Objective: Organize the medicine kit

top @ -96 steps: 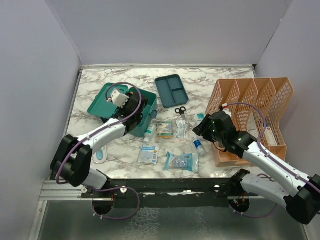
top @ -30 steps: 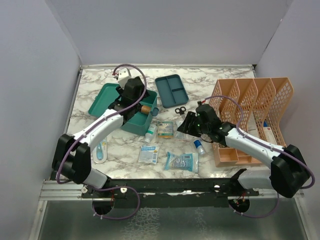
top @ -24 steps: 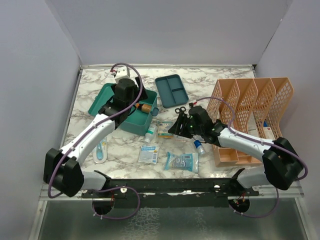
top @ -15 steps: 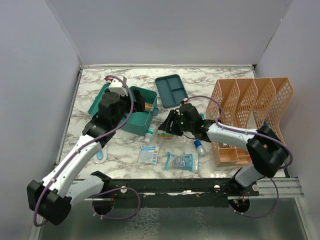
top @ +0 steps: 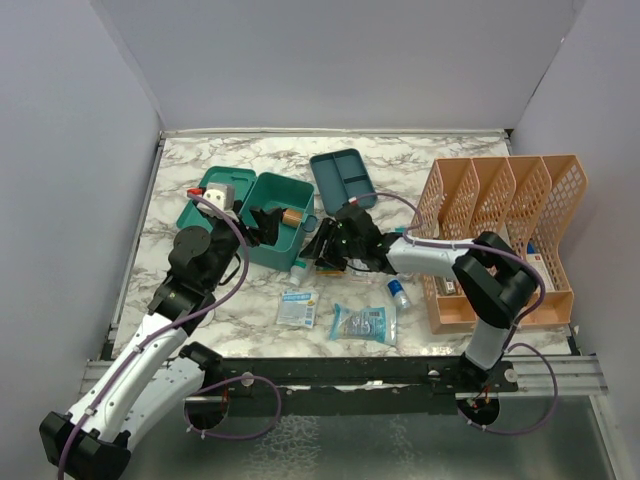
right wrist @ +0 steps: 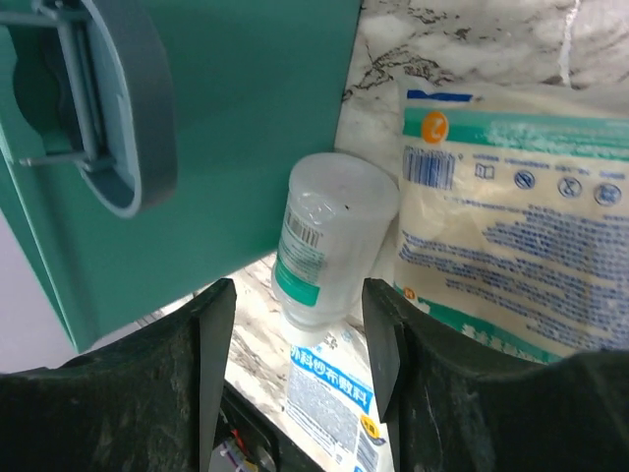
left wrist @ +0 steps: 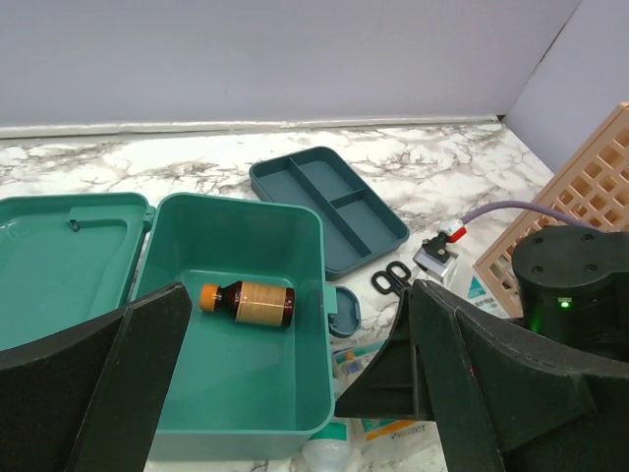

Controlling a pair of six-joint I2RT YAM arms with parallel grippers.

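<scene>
While it stands apart, left end effector (left wrist: 300, 324) overlooks medicine kit (left wrist: 236, 393) holding amber bottle (left wrist: 248, 301).
Right end effector (right wrist: 300, 295), likewise apart, faces clear bottle (right wrist: 329, 236).

**Legible Markings**

Right wrist view:
- The blue sachet (right wrist: 329, 388) carries white Chinese characters that cannot be read with certainty.
- The white packet (right wrist: 511, 226) bears an orange disc with a mark resembling "2", a barcode and a row of round pictograms.
- The clear bottle (right wrist: 329, 231) shows a barcode on its label.
</scene>
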